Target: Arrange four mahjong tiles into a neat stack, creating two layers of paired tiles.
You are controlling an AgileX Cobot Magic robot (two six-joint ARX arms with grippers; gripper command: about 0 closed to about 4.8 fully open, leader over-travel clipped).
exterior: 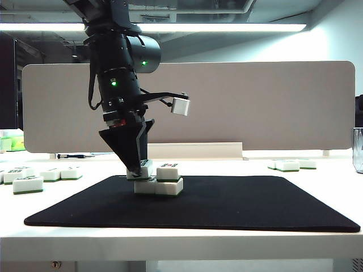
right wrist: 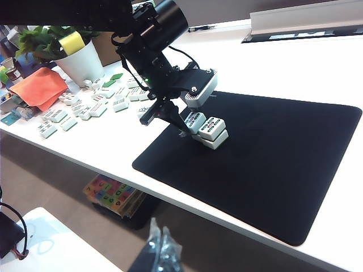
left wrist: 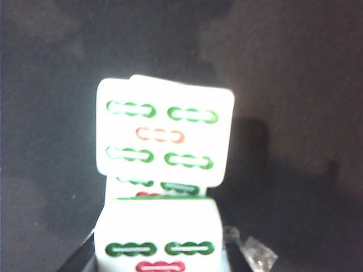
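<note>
Mahjong tiles (exterior: 159, 178) sit as a small stack near the left-centre of the black mat (exterior: 238, 207) on the white desk (exterior: 317, 170). Two tiles form the lower layer; one tile (exterior: 168, 171) lies flat on top at the right, and the fourth tile (exterior: 142, 169) is at the upper left, gripped between the jaws of the left tool (exterior: 138, 168), which points down onto the stack. In the left wrist view this held tile (left wrist: 154, 238) fills the near edge, with the other top tile (left wrist: 164, 133) beyond it. Spare tiles (exterior: 28, 182) lie on the desk to the left. The right tool (right wrist: 160, 249) hovers well away from the mat; its jaws are together.
</note>
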